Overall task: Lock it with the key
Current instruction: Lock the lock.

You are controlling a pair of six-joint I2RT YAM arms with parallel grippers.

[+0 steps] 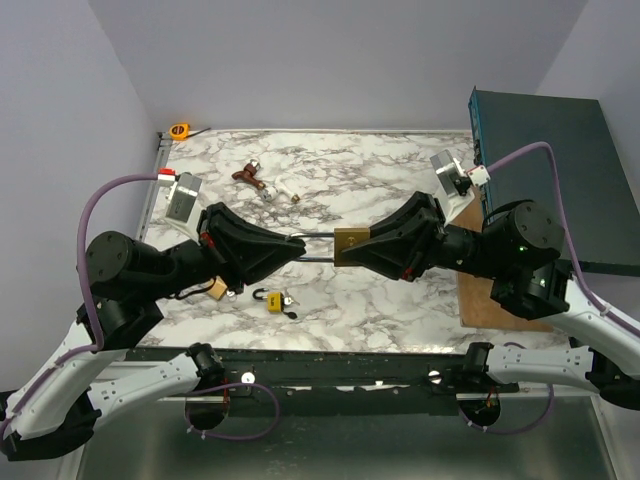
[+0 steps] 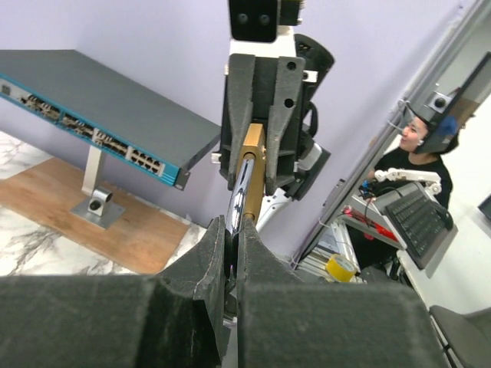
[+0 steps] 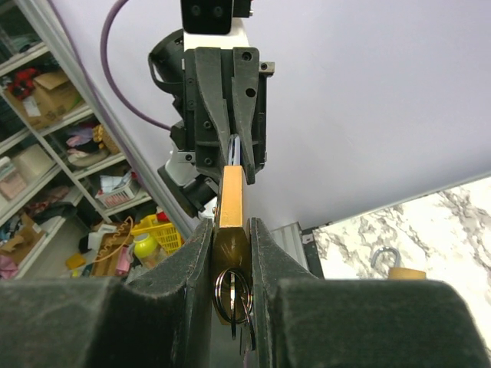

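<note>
Brass padlock [image 1: 350, 243]: held above the bench [image 1: 400, 300], body clamped in my right hand [image 1: 364, 248], long shackle [image 1: 318, 240] pinched in my left hand [image 1: 300, 246]. Key ring [image 3: 230, 295] hangs beneath the body. Judged mid-task: shackle seating unclear, key turn apparently outstanding.

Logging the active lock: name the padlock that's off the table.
The large brass padlock, gripped mid-air by the right gripper and left gripper. The yellow padlock and small brass padlock lie on the table.

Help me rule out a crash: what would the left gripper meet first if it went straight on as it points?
Probably the body of the brass padlock: the left gripper, shut on its shackle, points along it at that body, held by the right gripper.
</note>
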